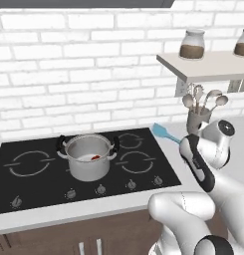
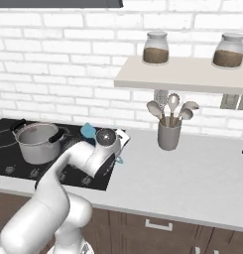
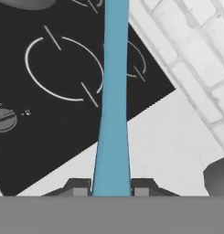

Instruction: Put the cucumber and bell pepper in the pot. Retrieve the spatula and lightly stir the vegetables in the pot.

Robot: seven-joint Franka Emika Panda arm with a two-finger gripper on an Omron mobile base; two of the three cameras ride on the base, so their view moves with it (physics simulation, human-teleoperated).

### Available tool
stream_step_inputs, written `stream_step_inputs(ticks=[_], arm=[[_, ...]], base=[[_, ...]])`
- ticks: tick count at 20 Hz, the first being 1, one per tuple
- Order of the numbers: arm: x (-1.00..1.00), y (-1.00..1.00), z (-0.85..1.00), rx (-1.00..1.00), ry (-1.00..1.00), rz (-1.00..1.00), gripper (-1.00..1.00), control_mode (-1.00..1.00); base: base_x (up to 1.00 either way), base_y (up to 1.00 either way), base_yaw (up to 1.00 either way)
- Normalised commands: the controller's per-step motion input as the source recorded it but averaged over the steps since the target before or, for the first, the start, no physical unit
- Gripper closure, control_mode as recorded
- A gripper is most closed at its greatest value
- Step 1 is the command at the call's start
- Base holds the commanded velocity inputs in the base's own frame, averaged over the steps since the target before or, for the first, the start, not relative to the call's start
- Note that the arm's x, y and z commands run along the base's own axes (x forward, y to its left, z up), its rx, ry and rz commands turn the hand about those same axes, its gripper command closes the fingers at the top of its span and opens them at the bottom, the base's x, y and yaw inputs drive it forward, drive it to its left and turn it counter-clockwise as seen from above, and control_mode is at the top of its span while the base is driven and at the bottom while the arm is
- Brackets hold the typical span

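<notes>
My gripper point(image 3: 111, 189) is shut on the thin handle of the light blue spatula point(image 3: 114, 91), which runs straight up the hand view over the cooktop's right edge. From the left base view, the spatula's blade point(image 1: 161, 131) sticks out past my wrist, above the hob's back right corner. The blade point(image 2: 87, 130) also shows in the right base view. The steel pot point(image 1: 88, 169) with black handles stands on the hob's middle, left of the hand. The red bell pepper point(image 1: 95, 157) lies inside it. The cucumber is hidden from view.
The black cooktop point(image 1: 44, 184) has a row of knobs along its front. A grey holder with metal spoons and ladles point(image 1: 198, 119) stands on the counter right of the hand. A shelf point(image 2: 182, 74) with two jars hangs above it. The brick wall is close behind.
</notes>
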Motion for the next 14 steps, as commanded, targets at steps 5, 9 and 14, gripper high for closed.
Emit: stream_step_inputs(ticks=[5,9,14], arm=[[0.08,0.13,0.30,-0.01,0.18,0.05,1.00,-1.00],[0.00,0.20,0.10,-0.03,0.12,0.00,1.00,-1.00],[0.00,0.03,0.00,-0.03,0.01,0.00,1.00,-1.00]], base=[[0.00,0.00,0.00],[0.00,0.00,0.00],[0.00,0.00,0.00]])
